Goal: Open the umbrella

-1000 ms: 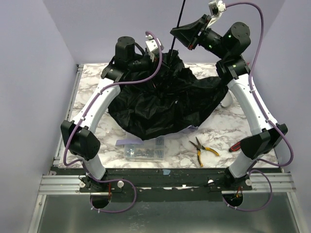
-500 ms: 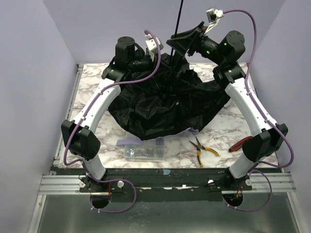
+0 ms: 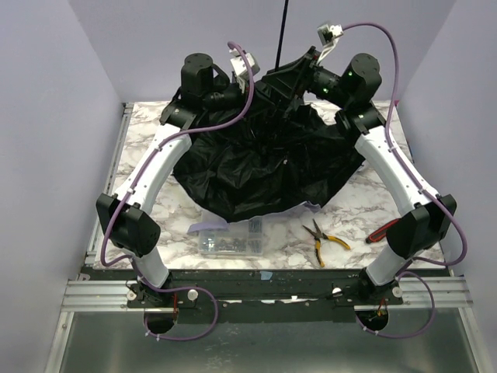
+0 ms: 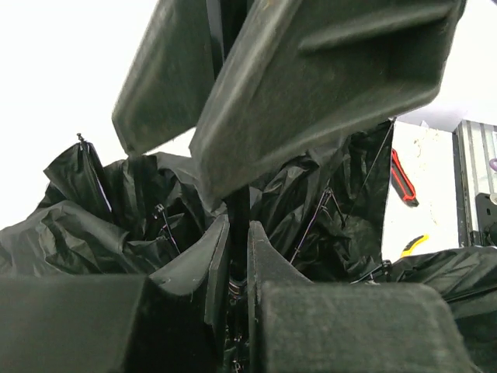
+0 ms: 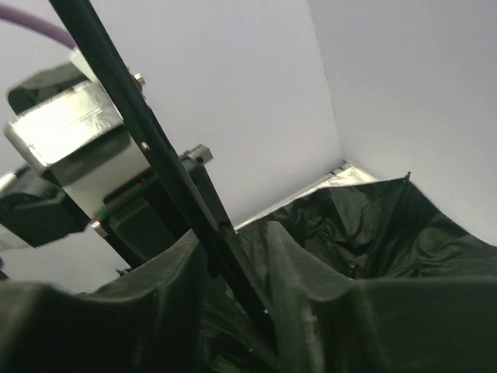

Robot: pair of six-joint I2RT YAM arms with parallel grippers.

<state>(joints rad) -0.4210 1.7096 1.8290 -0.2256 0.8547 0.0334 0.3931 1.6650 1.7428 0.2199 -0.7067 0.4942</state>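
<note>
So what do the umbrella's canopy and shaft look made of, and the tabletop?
Canopy: probably thin synthetic fabric, black with slight sheen; it crumples into soft folds.
Shaft: likely painted metal, matte black, thin and straight.
Tabletop: smooth, white with grey veins; real marble or printed laminate, cannot tell.

1 umbrella (image 3: pixel 264 167). 2 robot arms: one left arm (image 3: pixel 151 179), one right arm (image 3: pixel 392 167). 1 clear box (image 3: pixel 231 239) of screws, the screws themselves too small to count. 1 pair of pliers (image 3: pixel 324 237), yellow-handled. 1 red-handled tool (image 3: pixel 384 231). 1 marble table (image 3: pixel 138 144).
</note>
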